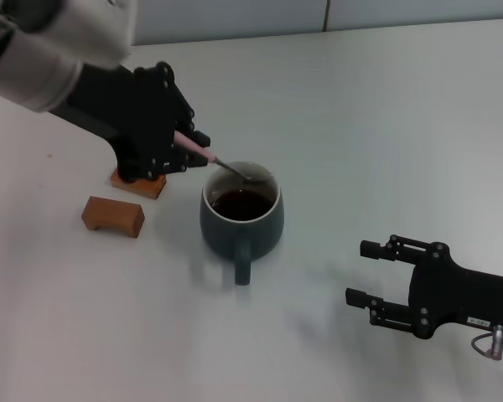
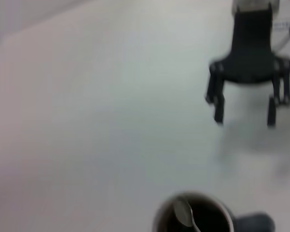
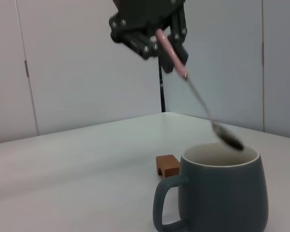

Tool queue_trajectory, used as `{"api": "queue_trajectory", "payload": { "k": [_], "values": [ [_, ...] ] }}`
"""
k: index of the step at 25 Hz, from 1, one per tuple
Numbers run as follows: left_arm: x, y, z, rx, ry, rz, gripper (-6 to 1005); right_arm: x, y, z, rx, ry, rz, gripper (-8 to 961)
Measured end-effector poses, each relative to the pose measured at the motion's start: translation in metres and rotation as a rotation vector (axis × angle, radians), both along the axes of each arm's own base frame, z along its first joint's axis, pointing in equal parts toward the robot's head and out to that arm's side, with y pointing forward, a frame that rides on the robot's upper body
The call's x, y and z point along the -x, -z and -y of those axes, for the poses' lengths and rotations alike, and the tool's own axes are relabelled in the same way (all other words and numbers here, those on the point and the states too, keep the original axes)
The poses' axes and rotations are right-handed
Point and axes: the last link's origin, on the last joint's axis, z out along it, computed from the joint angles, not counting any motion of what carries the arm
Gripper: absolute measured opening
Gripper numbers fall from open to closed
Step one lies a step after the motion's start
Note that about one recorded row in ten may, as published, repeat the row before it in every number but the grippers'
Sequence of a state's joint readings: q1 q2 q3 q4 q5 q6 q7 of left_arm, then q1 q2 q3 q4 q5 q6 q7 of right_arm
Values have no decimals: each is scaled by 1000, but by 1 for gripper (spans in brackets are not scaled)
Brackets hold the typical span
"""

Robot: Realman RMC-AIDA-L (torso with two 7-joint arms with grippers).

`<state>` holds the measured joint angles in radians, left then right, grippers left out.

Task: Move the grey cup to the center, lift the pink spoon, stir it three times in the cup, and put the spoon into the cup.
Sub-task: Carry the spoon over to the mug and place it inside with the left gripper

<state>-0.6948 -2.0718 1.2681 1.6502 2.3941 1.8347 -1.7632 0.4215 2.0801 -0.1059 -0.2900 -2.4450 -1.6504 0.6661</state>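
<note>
Your left gripper is clamped on the pink spoon, whose metal bowl hangs just above the far rim of the grey cup, clear of the dark liquid. The cup sits mid-table, handle toward you. Two wooden blocks lie to its left. Your right gripper rests near the front right edge, jaws apart, with open table between.

Two brown wooden blocks lying on white table: nearer block sitting in full view; farther block lying just beyond, partly hidden; pale wall panels standing behind
</note>
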Motion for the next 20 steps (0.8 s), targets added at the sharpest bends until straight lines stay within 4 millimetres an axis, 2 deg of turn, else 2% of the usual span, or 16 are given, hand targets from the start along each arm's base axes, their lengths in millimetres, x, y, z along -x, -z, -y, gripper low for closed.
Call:
{"api": "queue_trajectory", "payload": {
  "k": [7,11,13,20],
  "values": [
    [-7,23,6,-14,51,-155,134,-1,0,1,1,5,-2,695],
    [-9,28,6,-23,60,-177,134,-1,1,2,2,6,-4,695],
    [-10,47,4,-75,95,-281,135,-1,1,2,3,7,-5,695],
    [-12,52,5,-75,114,-312,135,-1,1,3,4,8,-5,695]
  ]
}}
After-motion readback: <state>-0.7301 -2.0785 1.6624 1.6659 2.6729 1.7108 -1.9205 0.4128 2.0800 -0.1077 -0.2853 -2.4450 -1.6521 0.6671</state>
